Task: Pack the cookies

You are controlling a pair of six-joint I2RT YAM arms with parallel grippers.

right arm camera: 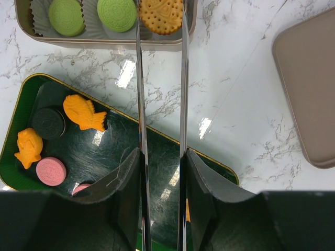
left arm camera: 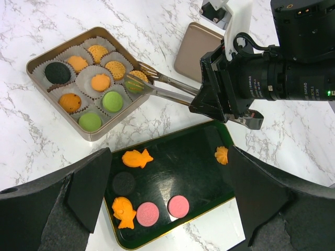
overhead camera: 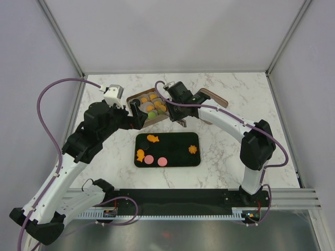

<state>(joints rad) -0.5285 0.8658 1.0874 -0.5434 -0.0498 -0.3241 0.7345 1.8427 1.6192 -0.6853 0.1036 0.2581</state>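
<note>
Presently: my tongs (left arm camera: 168,94), clamped between the fingers of the right gripper (right arm camera: 161,168), reach into the box (right arm camera: 94,43). Both blades are drawn in against opposite edges of one yellow-orange round cookie (right arm camera: 160,15), i.e. pinching it. Whether it is seated in its paper cup or a little above it, I cannot tell. It is in the box's corner compartment, at the end of the row along the near wall, just beside a green cookie (right arm camera: 116,13). The left gripper (left arm camera: 168,154) hangs at the left end of the box, fingers spread wide, holding nothing. Judgement: the step in hand is setting this piece down. To do it well, keep the disc level and bring it down inside the cup's fluted rim without crushing the paper. Ease the blades apart only slightly, since the box wall is on one side and the green neighbour on the other, then draw back along the tongs' own line. Orientation: the held cookie lies flat, patterned face up; it is round, so there is no long axis to align. The tongs' long axis crosses the box's near wall about square. Six pieces lie on the dark tray (left arm camera: 178,167) on the near side of the box. The fish-shaped one (left arm camera: 137,158) closest to the box does have a long axis. It lies at a slant to that wall, head end nearer the box, tail away.
</note>
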